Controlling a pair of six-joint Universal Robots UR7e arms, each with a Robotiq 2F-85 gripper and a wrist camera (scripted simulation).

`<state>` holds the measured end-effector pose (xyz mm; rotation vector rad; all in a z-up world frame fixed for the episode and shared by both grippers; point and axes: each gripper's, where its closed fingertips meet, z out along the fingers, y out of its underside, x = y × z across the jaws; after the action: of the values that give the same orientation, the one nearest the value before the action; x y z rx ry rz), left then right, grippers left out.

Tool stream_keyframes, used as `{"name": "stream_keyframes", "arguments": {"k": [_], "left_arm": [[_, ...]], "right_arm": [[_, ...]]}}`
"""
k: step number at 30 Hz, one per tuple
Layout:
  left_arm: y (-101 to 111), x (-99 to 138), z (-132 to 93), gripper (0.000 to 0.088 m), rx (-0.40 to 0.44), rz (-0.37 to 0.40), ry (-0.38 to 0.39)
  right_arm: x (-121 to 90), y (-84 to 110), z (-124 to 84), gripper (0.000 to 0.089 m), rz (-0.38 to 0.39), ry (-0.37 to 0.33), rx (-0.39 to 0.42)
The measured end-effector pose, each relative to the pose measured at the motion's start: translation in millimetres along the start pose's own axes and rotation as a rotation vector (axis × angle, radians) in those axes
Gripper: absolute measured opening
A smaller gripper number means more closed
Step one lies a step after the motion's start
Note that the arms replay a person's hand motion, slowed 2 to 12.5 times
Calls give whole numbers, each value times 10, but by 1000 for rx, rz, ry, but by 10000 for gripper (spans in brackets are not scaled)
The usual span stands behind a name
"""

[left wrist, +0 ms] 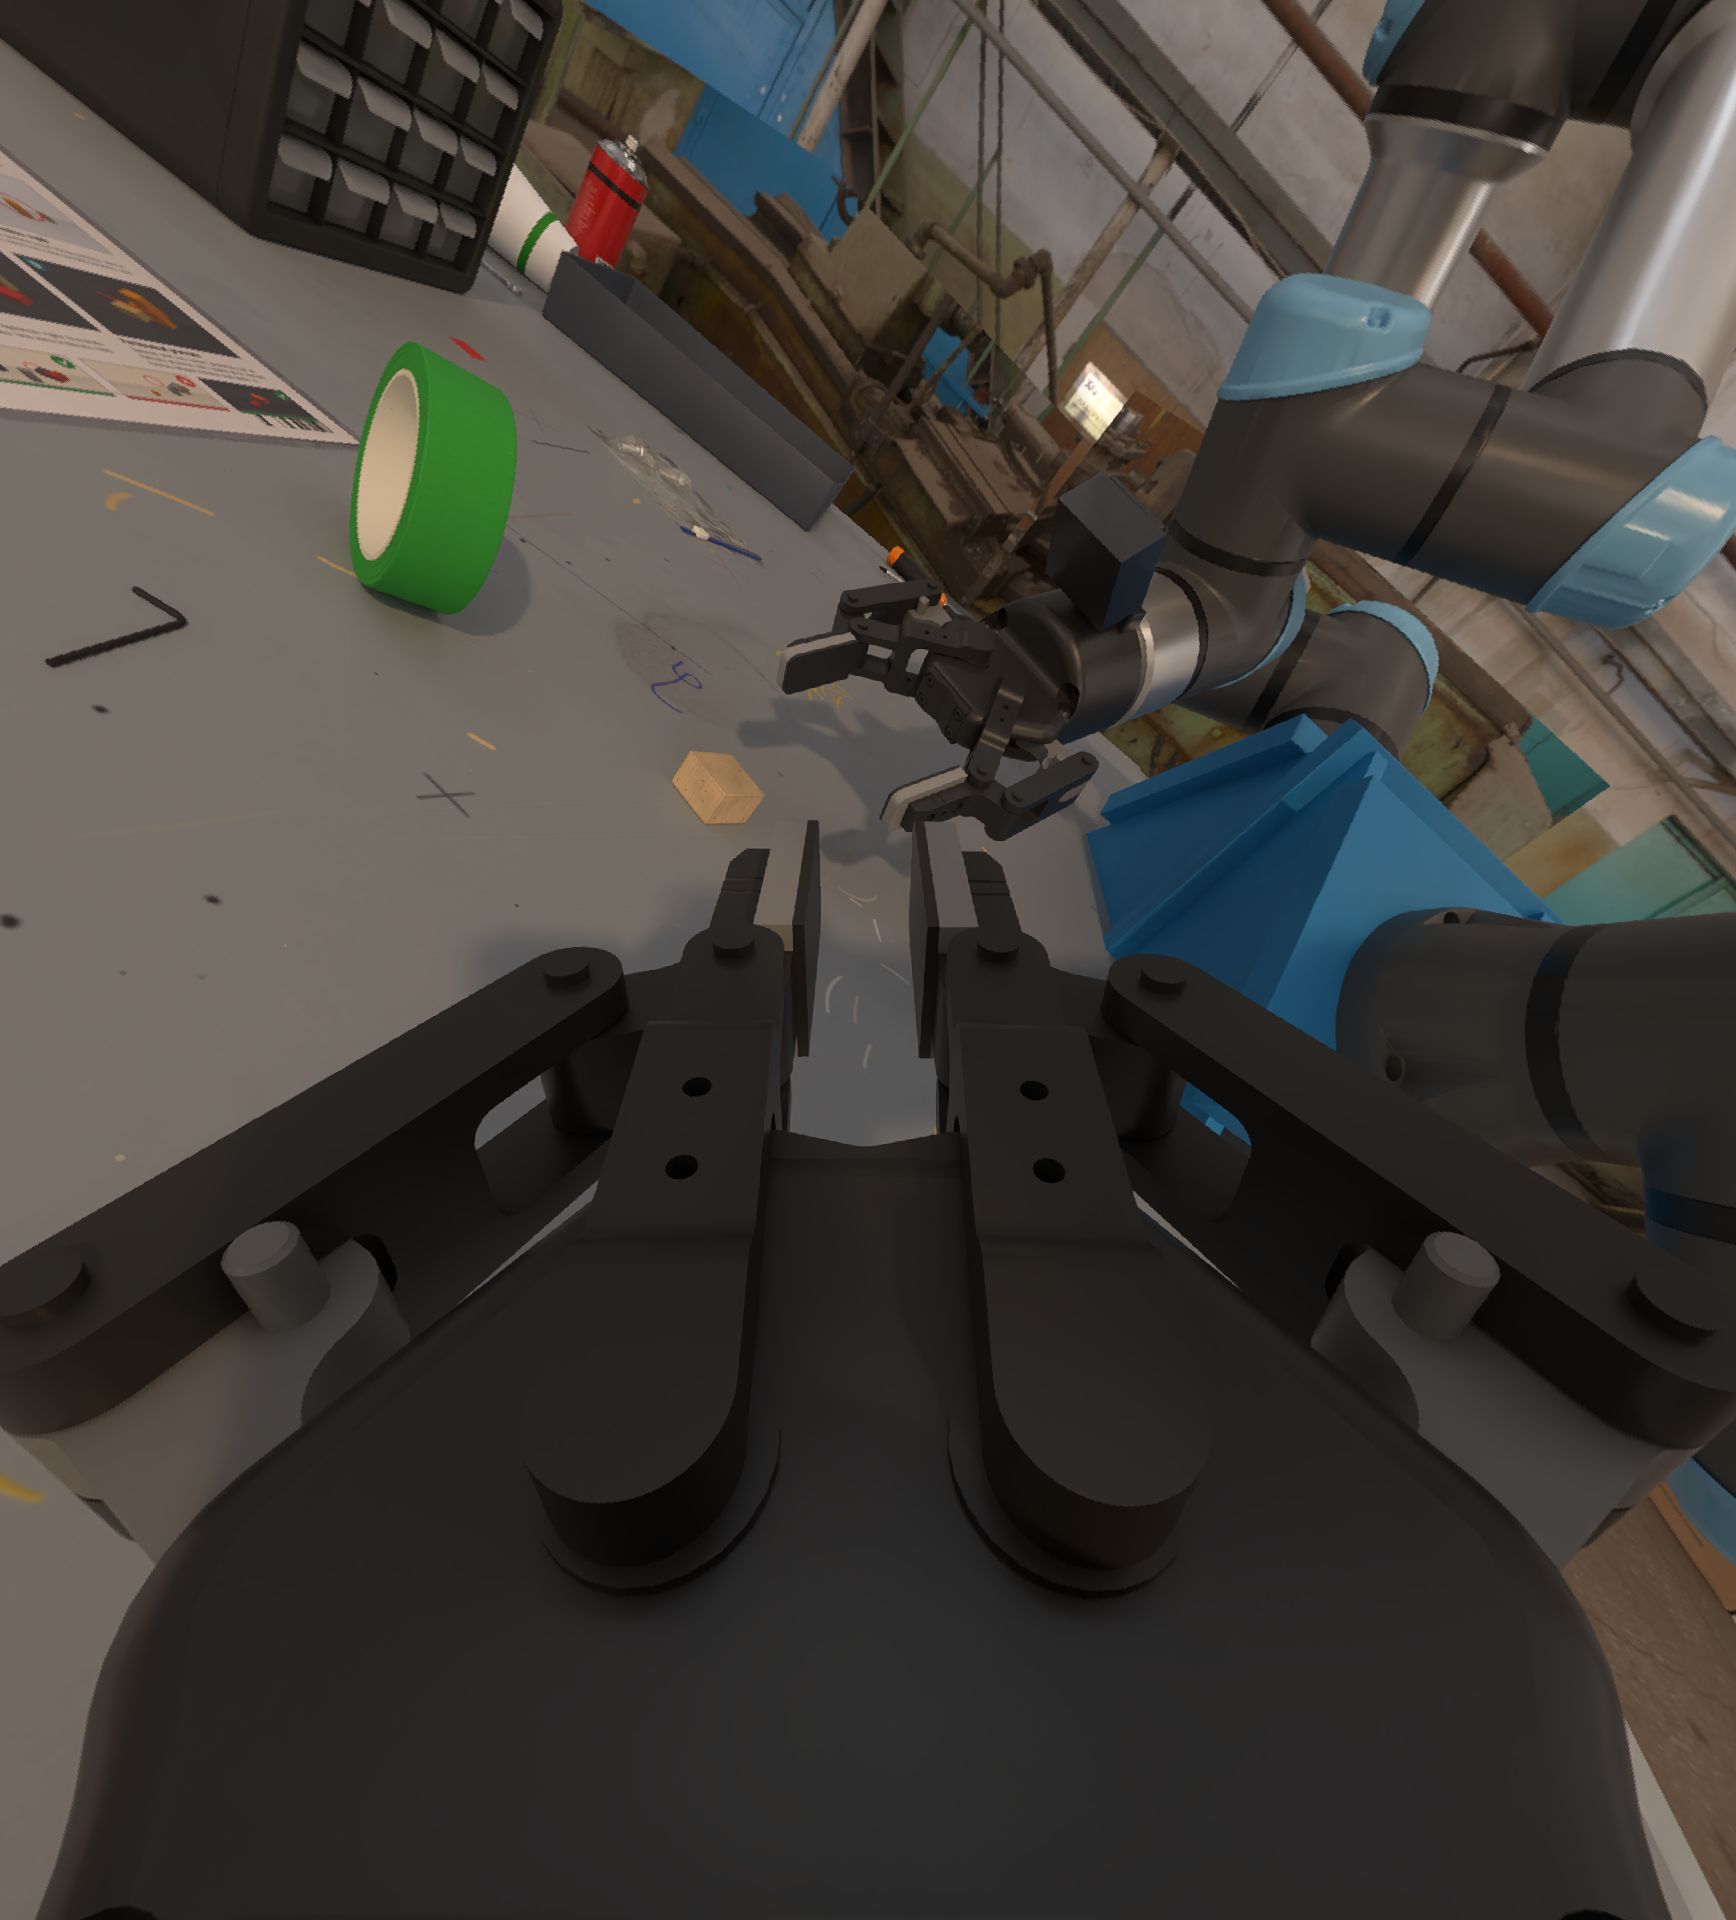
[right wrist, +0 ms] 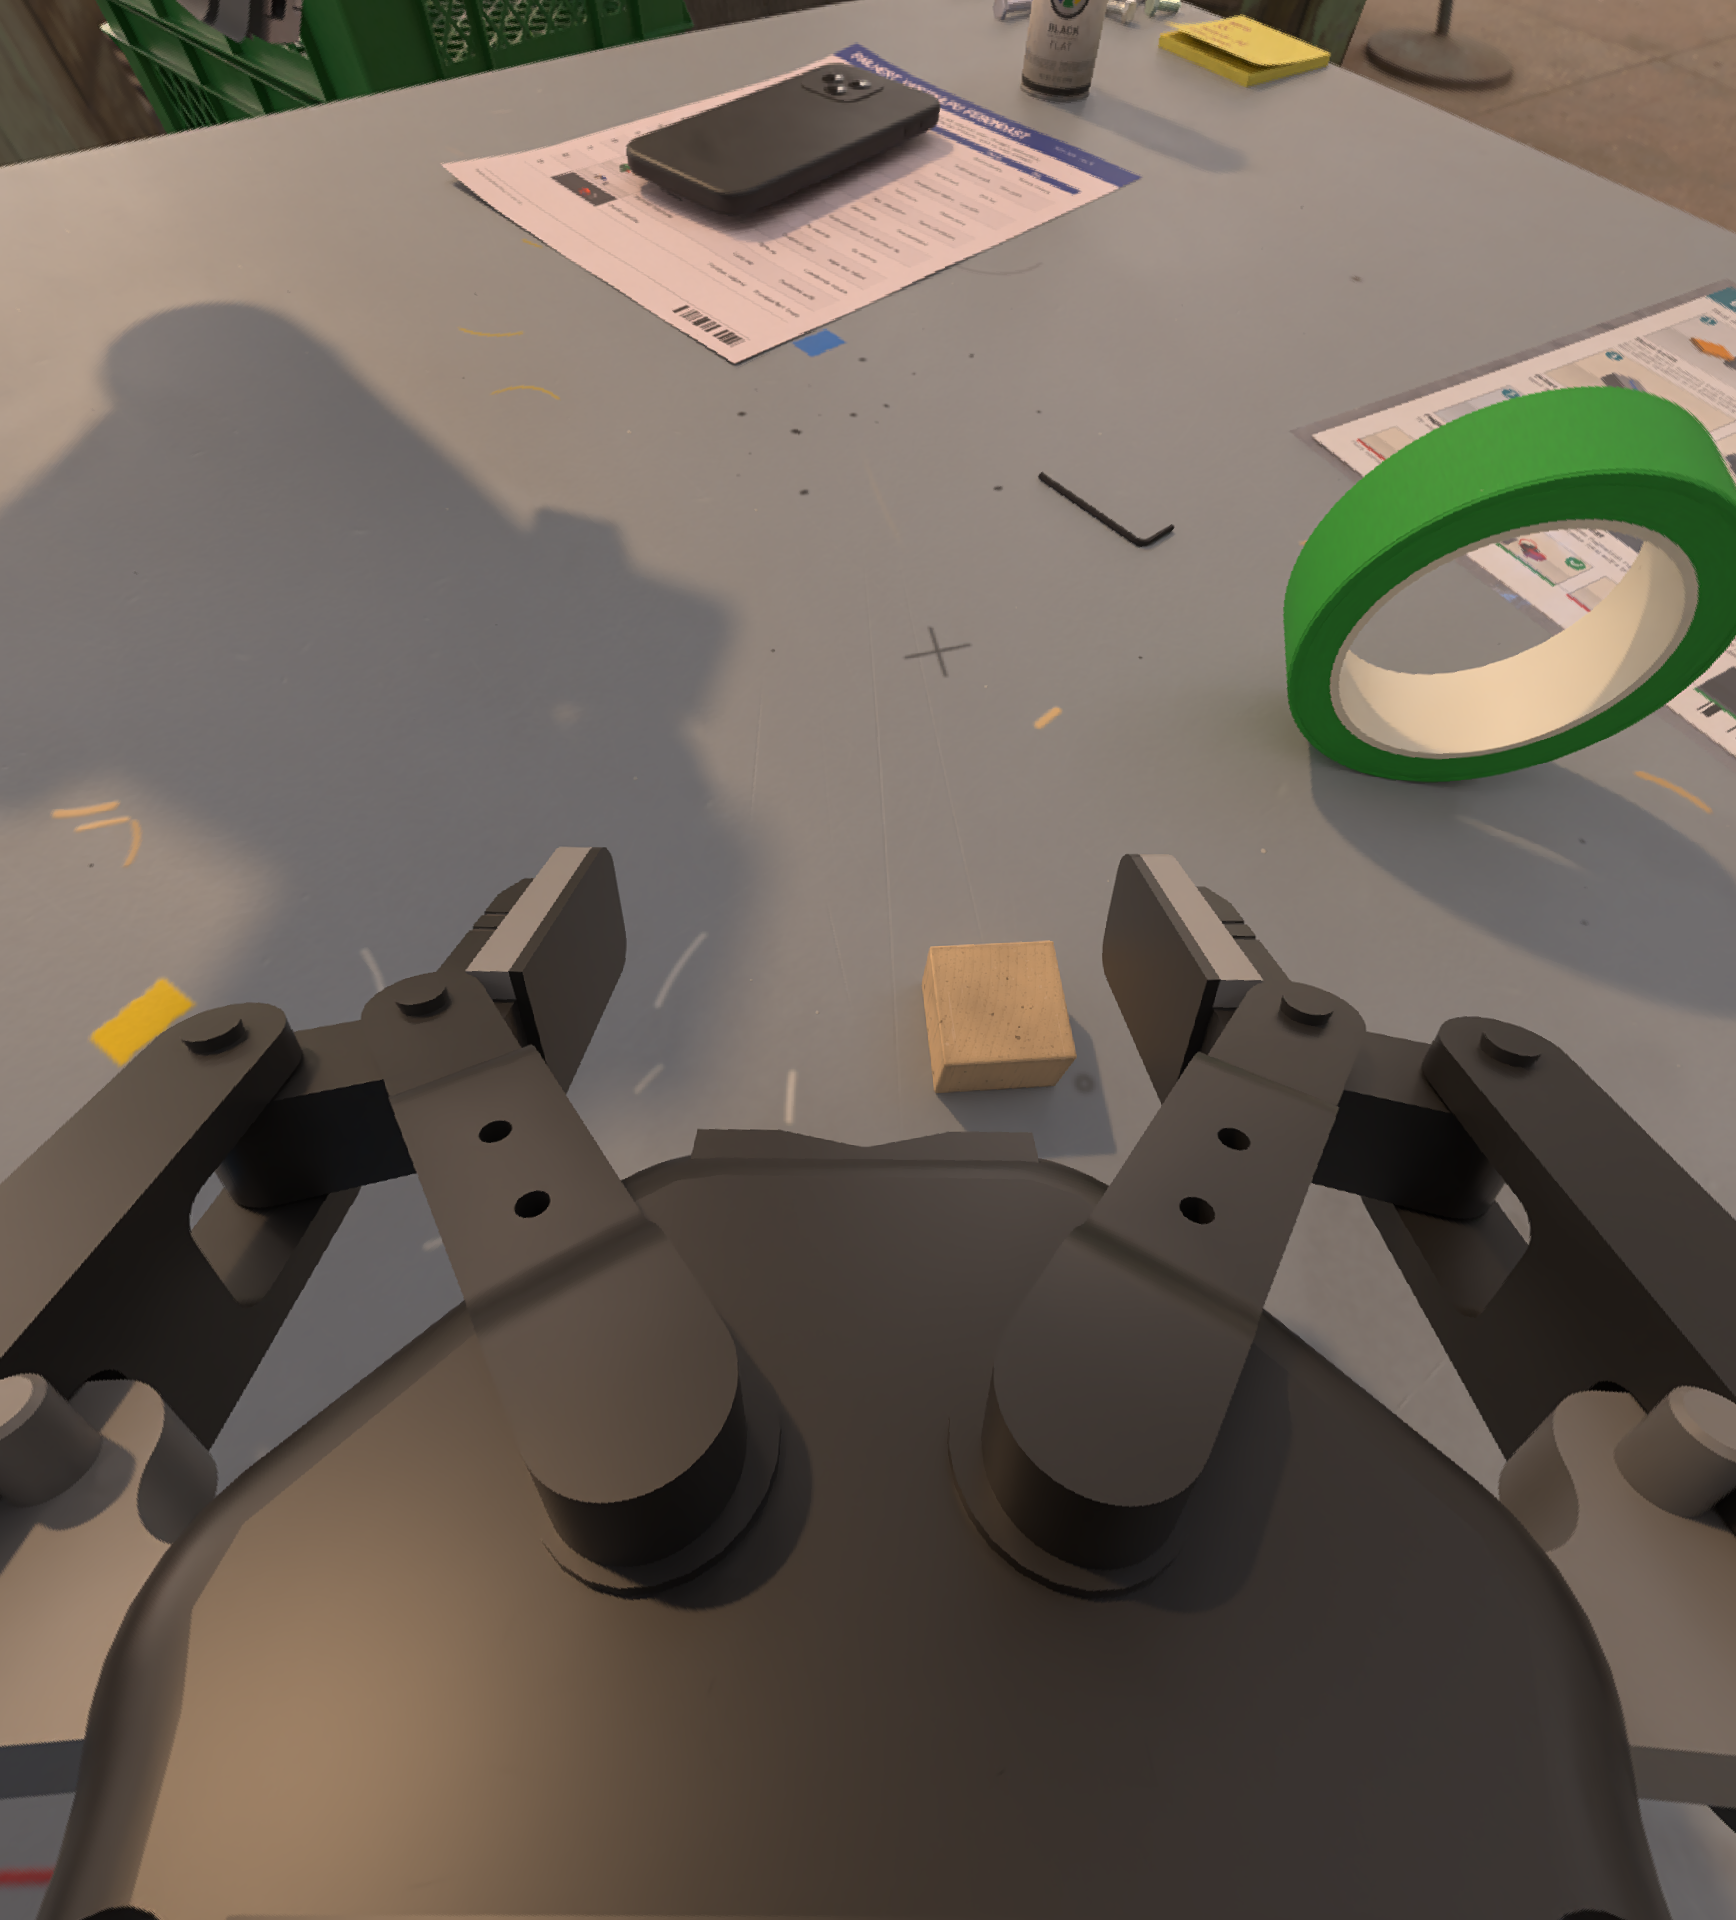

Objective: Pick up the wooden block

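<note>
The wooden block (right wrist: 997,1013) is a small pale cube lying on the grey table (right wrist: 428,520). In the right wrist view it sits between my right gripper's (right wrist: 859,935) open fingers, nearer the right-hand finger and touching neither. In the left wrist view the block (left wrist: 718,787) lies just ahead and left of my left gripper (left wrist: 864,883). The left gripper's pads are nearly together with a narrow gap and hold nothing. The right gripper (left wrist: 864,732) shows there too, open, hovering just right of the block.
A green tape roll (right wrist: 1518,582) stands on edge to the right in the right wrist view, to the left in the left wrist view (left wrist: 433,478). A black hex key (right wrist: 1103,509), a phone (right wrist: 781,140) on a paper, a black drawer cabinet (left wrist: 324,125), a red can (left wrist: 609,203) and a blue bin (left wrist: 1290,862) surround the area.
</note>
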<state>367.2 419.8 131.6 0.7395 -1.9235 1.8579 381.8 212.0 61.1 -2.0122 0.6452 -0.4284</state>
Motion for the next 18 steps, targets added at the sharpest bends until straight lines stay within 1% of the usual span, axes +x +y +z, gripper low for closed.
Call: {"name": "stream_keyframes", "arguments": {"k": [11,18], "left_arm": [[-6,19,0,158,-4,13,-4],[-17,10,-10,158,7,7,-3]], "right_arm": [[11,-12,-12,798,-4,10,2],[23,-4,-9,795,14,6,8]]}}
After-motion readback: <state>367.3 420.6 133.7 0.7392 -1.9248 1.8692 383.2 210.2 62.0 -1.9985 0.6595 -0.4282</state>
